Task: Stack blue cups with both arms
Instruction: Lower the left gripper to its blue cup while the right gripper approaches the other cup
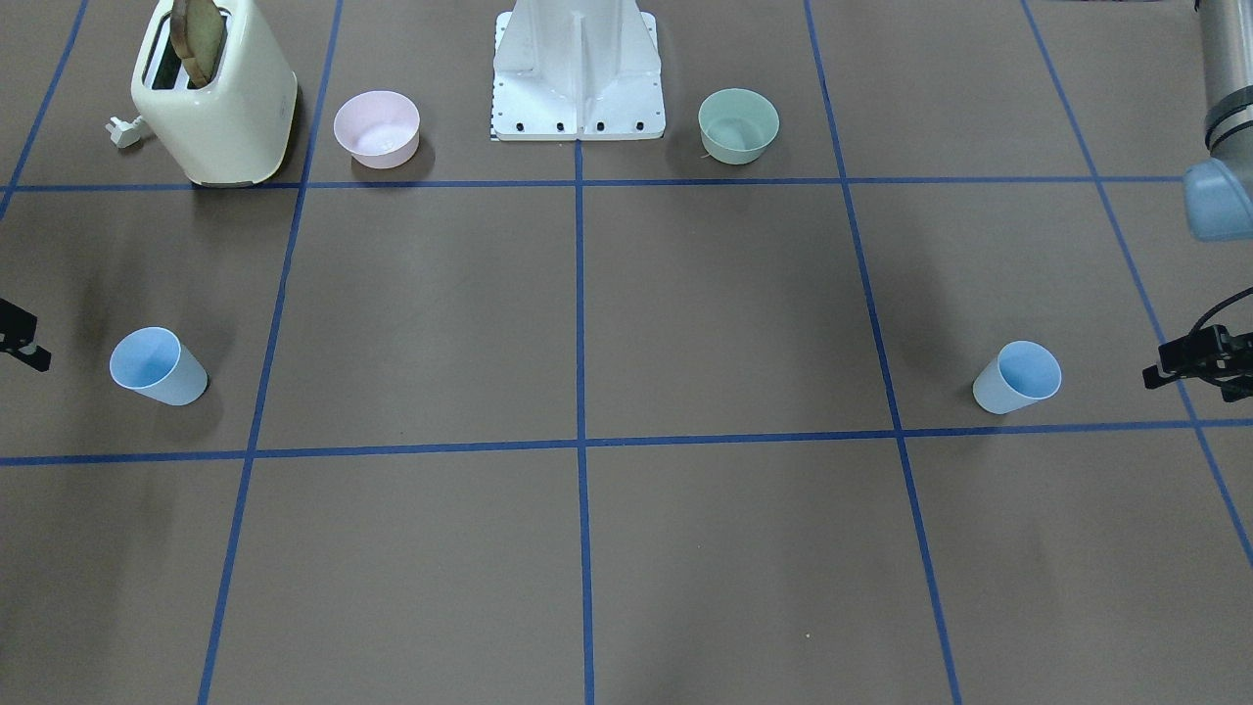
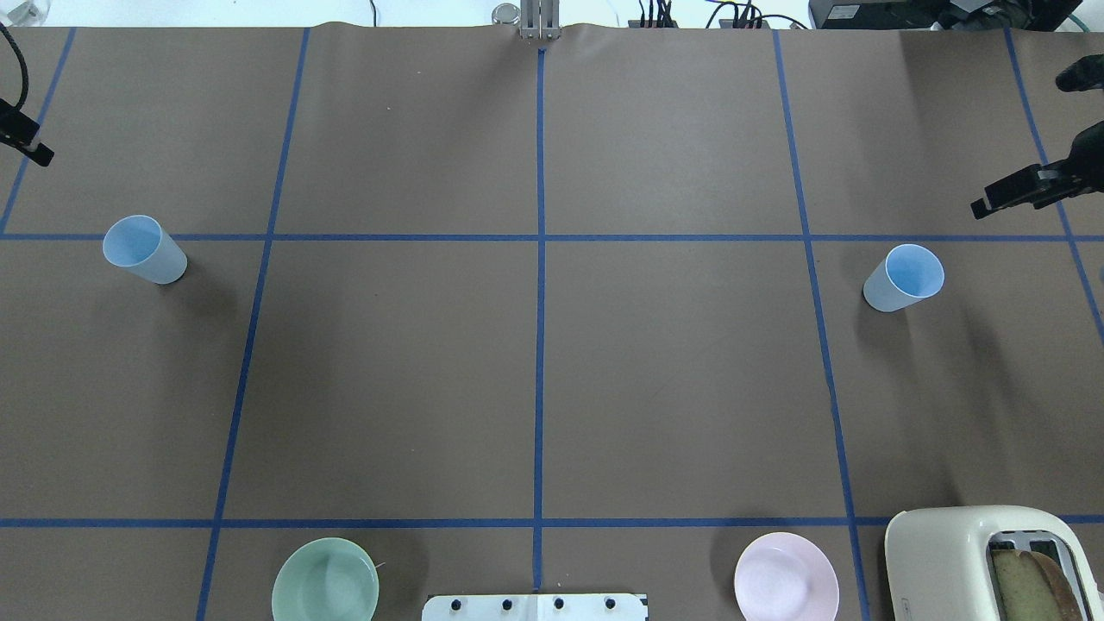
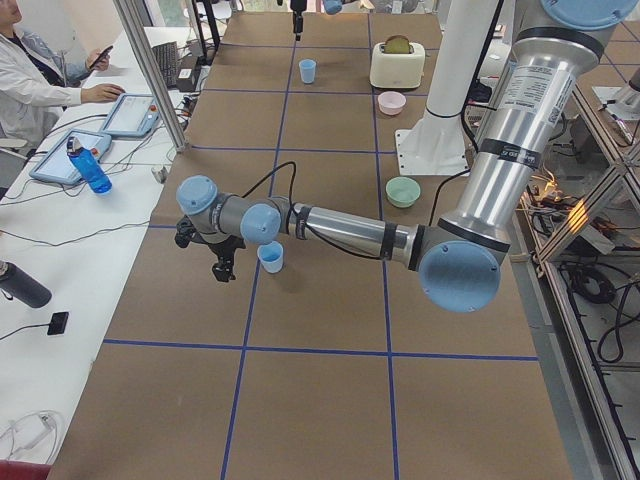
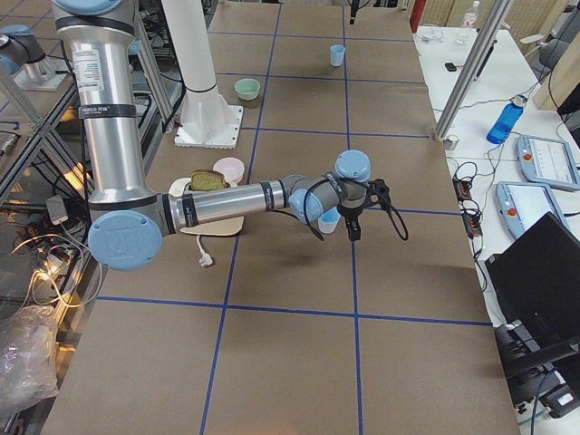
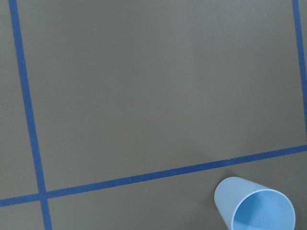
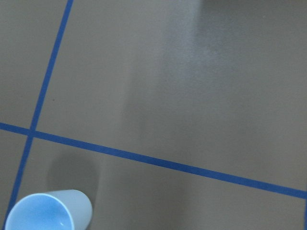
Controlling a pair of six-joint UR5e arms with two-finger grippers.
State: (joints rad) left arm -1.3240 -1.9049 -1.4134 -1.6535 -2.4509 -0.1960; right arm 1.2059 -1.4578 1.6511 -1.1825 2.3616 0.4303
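Observation:
Two pale-blue cups stand upright and far apart on the brown table. One cup (image 2: 142,250) is on my left side and also shows in the front view (image 1: 1018,377) and the left wrist view (image 5: 254,203). The other cup (image 2: 904,278) is on my right and also shows in the front view (image 1: 157,366) and the right wrist view (image 6: 48,211). My left gripper (image 2: 26,142) hangs at the table's edge, apart from the left cup and outward of it. My right gripper (image 2: 1018,190) hangs outward of and beyond the right cup. Both are only partly in view and hold nothing that I can see; their jaws are not clear.
A cream toaster (image 2: 992,561) with a bread slice stands near the base on my right, with a pink bowl (image 2: 785,578) beside it. A pale-green bowl (image 2: 325,582) is left of the white base stand (image 2: 535,606). Blue tape lines grid the table.

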